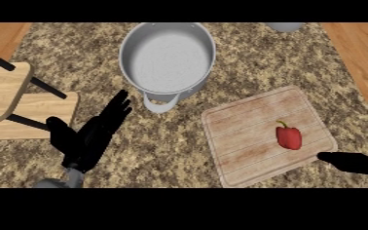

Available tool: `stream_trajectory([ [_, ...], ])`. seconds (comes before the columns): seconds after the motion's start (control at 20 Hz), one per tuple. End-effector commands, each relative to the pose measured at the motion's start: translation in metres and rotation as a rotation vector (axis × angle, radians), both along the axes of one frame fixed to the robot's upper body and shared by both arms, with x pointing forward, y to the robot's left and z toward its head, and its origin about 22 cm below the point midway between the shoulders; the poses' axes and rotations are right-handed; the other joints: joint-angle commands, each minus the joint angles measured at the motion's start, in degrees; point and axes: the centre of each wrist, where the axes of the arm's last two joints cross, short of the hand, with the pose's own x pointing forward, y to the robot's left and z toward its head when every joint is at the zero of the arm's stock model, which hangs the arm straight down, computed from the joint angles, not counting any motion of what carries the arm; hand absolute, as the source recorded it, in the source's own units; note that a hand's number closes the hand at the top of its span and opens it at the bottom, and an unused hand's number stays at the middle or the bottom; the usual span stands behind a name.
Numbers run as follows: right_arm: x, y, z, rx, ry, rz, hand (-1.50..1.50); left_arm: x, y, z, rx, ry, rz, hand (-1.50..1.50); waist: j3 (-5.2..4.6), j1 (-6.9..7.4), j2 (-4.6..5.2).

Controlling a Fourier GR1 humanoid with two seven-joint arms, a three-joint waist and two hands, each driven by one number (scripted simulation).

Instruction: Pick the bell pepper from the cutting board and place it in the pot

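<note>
Nearest, the left hand (90, 139) shows low at the left with straight, spread fingers, holding nothing. The right hand (345, 162) barely enters at the right edge; its fingers cannot be told. One square wooden cutting board (244, 146) lies on the speckled granite table (165, 146), carrying one glossy red bell pepper (289, 137) near its right side. Farther back stands one round grey metal pot (167, 58), its handle on the near side.

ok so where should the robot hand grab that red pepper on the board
Probably around the bell pepper's broad body, coming from above on its right side, nearest the right robot hand. It lies flat on the cutting board, its thin stem pointing away towards the pot.
</note>
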Motion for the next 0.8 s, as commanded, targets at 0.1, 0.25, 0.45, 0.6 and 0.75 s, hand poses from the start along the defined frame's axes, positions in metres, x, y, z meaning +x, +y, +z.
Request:
stream_trajectory([
  [0.1,-0.015,0.035,0.076,0.057,0.160,-0.008,-1.50,0.001,0.003,0.004,0.002,-0.003,-0.008,0.00,0.07,0.51,0.12],
  [0.25,-0.019,0.052,0.095,0.076,0.183,-0.094,-1.50,0.009,-0.008,0.005,0.000,-0.015,-0.009,0.00,0.13,0.71,0.26],
  [0.45,-0.015,0.064,0.100,0.134,0.234,-0.083,-1.50,0.002,-0.001,0.003,-0.022,-0.003,-0.022,0.00,0.17,1.43,0.35],
  [0.6,-0.008,0.075,0.077,0.174,0.186,-0.092,-1.50,0.003,0.000,-0.008,0.008,0.006,-0.008,0.00,0.21,1.40,0.41],
  [0.75,0.002,0.085,0.072,0.187,0.176,-0.067,-1.50,0.005,0.009,0.002,-0.019,-0.006,-0.004,0.00,0.22,1.44,0.37],
])
